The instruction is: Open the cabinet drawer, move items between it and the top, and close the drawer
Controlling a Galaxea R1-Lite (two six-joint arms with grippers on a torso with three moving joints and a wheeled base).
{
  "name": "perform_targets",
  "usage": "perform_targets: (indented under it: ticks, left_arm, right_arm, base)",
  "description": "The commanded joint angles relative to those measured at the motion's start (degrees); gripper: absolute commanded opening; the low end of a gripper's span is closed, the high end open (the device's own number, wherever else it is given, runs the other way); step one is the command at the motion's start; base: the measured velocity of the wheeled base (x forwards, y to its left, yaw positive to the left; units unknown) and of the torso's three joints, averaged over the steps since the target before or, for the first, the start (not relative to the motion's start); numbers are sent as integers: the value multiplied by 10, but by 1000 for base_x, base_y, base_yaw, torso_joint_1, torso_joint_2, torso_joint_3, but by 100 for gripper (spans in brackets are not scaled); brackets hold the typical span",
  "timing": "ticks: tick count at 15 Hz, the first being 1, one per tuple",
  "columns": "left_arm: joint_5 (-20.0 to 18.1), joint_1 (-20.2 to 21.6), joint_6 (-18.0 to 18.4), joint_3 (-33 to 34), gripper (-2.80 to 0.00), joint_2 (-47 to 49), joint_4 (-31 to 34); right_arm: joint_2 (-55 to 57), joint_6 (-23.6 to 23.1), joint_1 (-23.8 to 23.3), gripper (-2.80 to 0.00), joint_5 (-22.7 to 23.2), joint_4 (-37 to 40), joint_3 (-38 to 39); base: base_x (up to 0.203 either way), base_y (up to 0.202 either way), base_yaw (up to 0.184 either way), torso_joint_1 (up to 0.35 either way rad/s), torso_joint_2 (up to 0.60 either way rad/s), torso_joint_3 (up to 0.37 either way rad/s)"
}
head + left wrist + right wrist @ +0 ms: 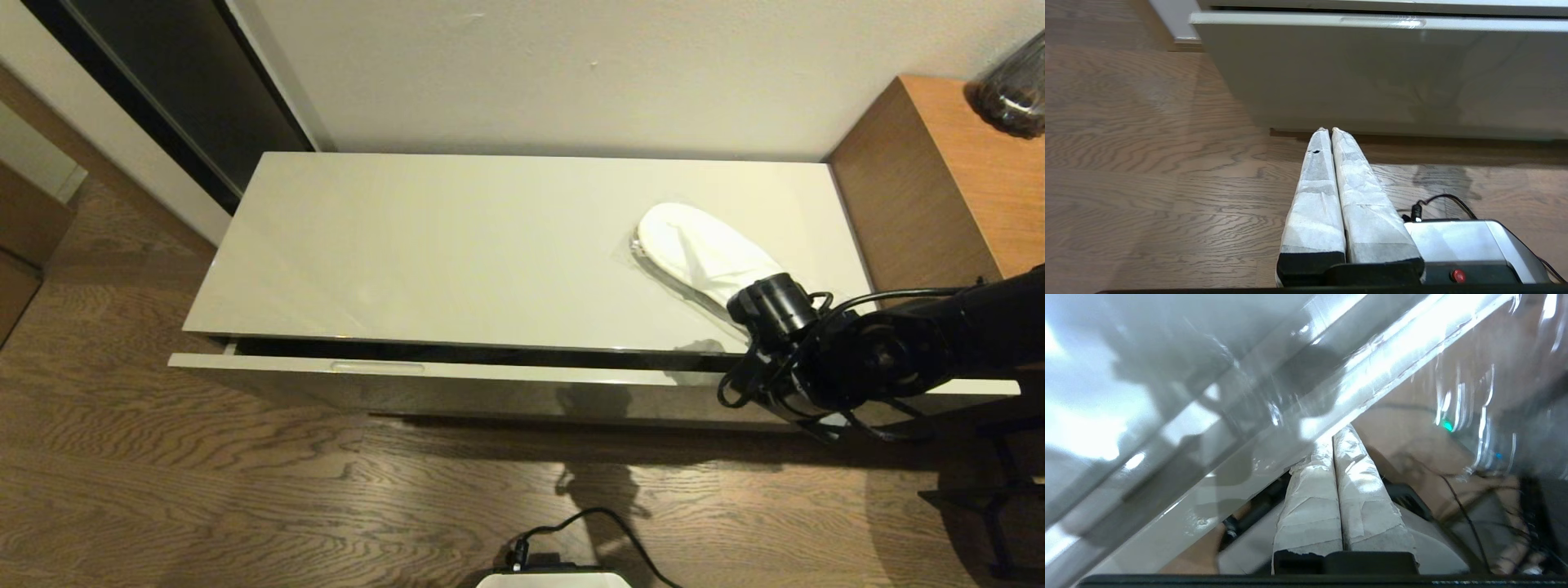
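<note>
Drawer work looks close to the end. The cabinet drawer (506, 371) sticks out only a little from under the top (457, 245), with a thin dark gap showing between the two, so it is almost shut but not all the way. The white slipper (702, 253) in its clear plastic lies on the top, toward the right end, just behind the right arm's wrist. No tissue pack shows anywhere, and the inside of the drawer is hidden, so I cannot tell if anything lies in it. The right gripper (1333, 441) is down at the right end of the drawer front. Its fingers (1310, 506) are pressed together with nothing between them, and their tips sit right against the shiny drawer edge or very near it. I cannot tell for sure that they touch. The left gripper (1327, 130) is low, out in front of the cabinet and well apart from the drawer front, over the wooden floor (1147, 183). Its fingers (1314, 196) are pressed together too and hold nothing. My guess is that the slipper has been put on the top already, and what is left is to push the drawer fully shut.
</note>
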Motion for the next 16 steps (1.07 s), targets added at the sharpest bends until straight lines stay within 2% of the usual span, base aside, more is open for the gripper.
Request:
perform_targets:
  ticks: [1, 5, 8, 10, 14, 16]
  left_arm:
    - [0, 0, 0, 0, -280, 1, 0]
    - [0, 0, 0, 0, -280, 1, 0]
    - [0, 0, 0, 0, -280, 1, 0]
    - [0, 0, 0, 0, -280, 1, 0]
    - [0, 0, 0, 0, -280, 1, 0]
    - [0, 0, 0, 0, -280, 1, 0]
  right_arm:
    - [-3, -8, -37, -280, -7, -9, -42]
    - [-54, -42, -49, -280, -5, 6, -77]
    - [-128, -53, -42, -280, 2, 96, -127]
    - [-179, -54, -27, -280, 4, 151, -133]
    - [-343, -50, 25, -280, 13, 266, -53]
    - [-437, -24, 38, -280, 16, 344, -13]
  base:
    - [0, 0, 0, 0, 0, 0]
    - [0, 0, 0, 0, 0, 0]
    - [0, 0, 0, 0, 0, 0]
    - [0, 0, 0, 0, 0, 0]
    - [0, 0, 0, 0, 0, 0]
    - [0, 0, 0, 0, 0, 0]
